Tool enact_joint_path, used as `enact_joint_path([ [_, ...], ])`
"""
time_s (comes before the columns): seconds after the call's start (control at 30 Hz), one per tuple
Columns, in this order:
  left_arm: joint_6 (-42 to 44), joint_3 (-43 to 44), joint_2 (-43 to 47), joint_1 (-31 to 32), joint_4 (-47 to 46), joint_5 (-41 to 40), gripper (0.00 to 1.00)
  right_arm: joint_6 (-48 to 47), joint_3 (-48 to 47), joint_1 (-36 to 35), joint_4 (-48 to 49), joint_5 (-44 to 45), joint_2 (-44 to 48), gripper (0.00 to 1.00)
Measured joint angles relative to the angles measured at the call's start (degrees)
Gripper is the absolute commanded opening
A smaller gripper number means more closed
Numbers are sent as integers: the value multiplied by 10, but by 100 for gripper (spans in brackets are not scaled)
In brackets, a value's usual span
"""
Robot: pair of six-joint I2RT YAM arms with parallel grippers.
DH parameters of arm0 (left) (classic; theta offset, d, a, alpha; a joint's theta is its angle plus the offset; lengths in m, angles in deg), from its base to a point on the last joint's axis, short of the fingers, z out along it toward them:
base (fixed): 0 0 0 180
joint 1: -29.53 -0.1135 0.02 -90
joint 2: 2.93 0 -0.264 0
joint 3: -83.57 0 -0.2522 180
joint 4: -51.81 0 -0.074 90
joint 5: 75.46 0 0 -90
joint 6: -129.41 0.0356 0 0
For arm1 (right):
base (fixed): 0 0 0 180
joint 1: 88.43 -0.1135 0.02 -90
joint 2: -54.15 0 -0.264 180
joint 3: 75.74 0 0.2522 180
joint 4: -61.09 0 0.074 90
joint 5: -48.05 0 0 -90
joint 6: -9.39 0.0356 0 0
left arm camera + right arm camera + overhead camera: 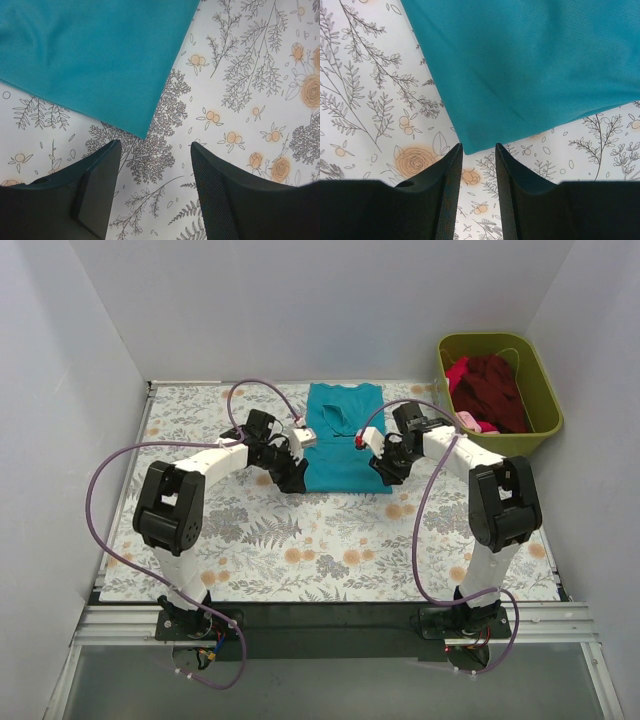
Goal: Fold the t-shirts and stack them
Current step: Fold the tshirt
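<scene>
Left claw [155, 150] hangs partly open just off the near left corner of the flat teal shirt [345, 450], right claw [479, 150] narrowed to a slit at its near right corner, neither gripping cloth, while the maroon shirt [497, 385] lies bunched in the green bin [520, 443].

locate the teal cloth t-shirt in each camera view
top external: teal cloth t-shirt lies flat, centre, slightly far
left wrist: shirt upper left, one corner pointing down near centre
right wrist: shirt upper right, corner just beyond the right claw
shared landmark: white floral-print table cover under it in all three
</scene>
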Motion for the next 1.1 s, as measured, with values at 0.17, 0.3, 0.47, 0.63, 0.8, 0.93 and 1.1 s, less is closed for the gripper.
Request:
enact_joint_path([
  [0.17,22,0,-17,9,-1,-6,57,-15,12,-8,14,16,-5,38],
  [0.3,24,0,-26,19,-8,-17,54,-18,26,-13,22,17,-11,37],
  [0.47,17,0,-39,28,-33,-31,50,-18,37,-15,30,26,-27,36],
  [0.63,19,1,-65,30,-52,-48,33,-17,37,-15,36,29,-31,32],
  [0.8,33,-11,-61,30,-68,-64,12,-18,42,-15,48,32,-30,24],
  [0.93,44,-42,-39,30,-71,-67,3,-19,54,-15,62,31,-23,20],
  [1.1,48,-104,16,31,-53,-68,3,-17,101,-29,71,18,13,20],
])
